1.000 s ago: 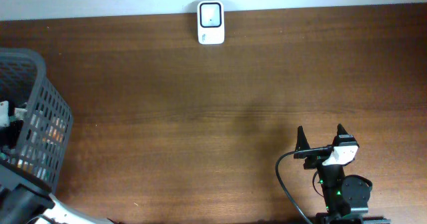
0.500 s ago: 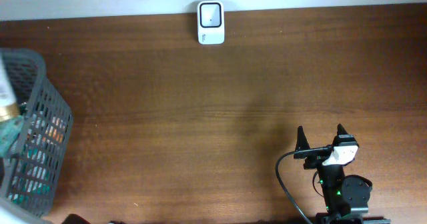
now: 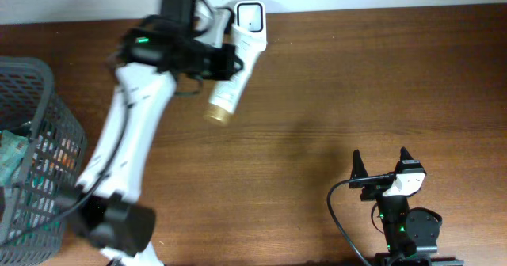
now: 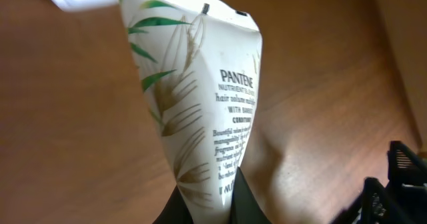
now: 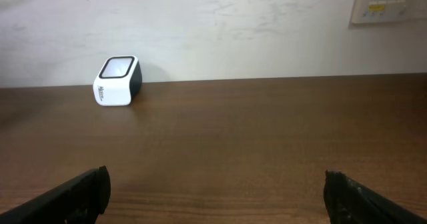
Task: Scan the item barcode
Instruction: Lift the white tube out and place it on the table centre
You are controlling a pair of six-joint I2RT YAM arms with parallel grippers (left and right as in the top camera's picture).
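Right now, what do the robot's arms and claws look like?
Left arm: white links, black joints, a green light. Right arm: black with a white wrist block; its claw has two pointed black fingers, and a black cable loops beside it.

I work at a mock shop checkout: scanner (image 3: 250, 26) at the desk's (image 3: 317, 100) far edge, basket (image 3: 55, 131) at its left edge, wall panel (image 5: 390, 3).

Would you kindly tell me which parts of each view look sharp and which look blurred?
Overhead: the scanner is crisp, the tube slightly soft. Left wrist: the tube's print is legible, the table behind it blurred. Right wrist: the scanner is sharp; the fingertips are dark, soft shapes in the bottom corners.
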